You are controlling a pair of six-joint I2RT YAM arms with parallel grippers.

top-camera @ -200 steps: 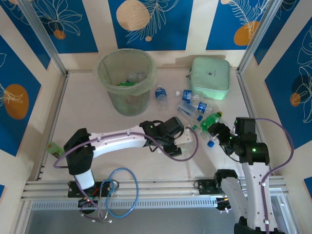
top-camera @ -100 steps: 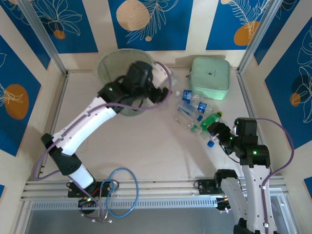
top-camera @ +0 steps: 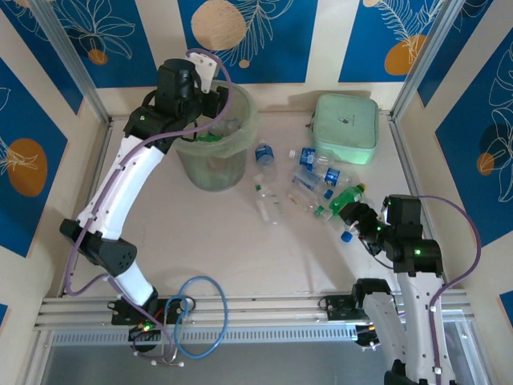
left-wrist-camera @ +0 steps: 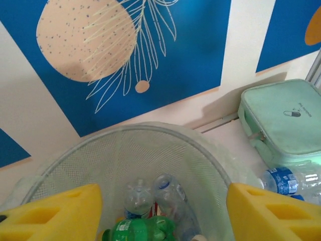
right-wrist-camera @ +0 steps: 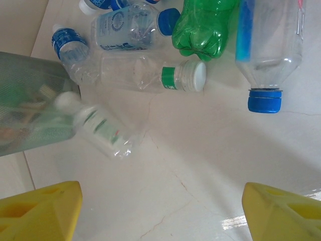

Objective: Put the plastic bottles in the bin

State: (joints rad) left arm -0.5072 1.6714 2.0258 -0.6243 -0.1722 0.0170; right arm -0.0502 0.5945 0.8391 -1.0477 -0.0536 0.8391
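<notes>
- Pale table [top-camera: 200, 241]: bottles [top-camera: 321, 188] lie just ahead of right gripper [right-wrist-camera: 160, 211], the nearer one, fingers apart, empty.
- Left gripper [left-wrist-camera: 163, 208] hangs over bin [top-camera: 212, 168], fingers apart, empty.

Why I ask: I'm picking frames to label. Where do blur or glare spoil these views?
Right wrist view: the white-capped bottle near the bin is smeared, the green bottle is crisp, and a glint sits on the table low right. Left wrist view: sharp and evenly lit. Top external view: sharp, soft shadows.
</notes>
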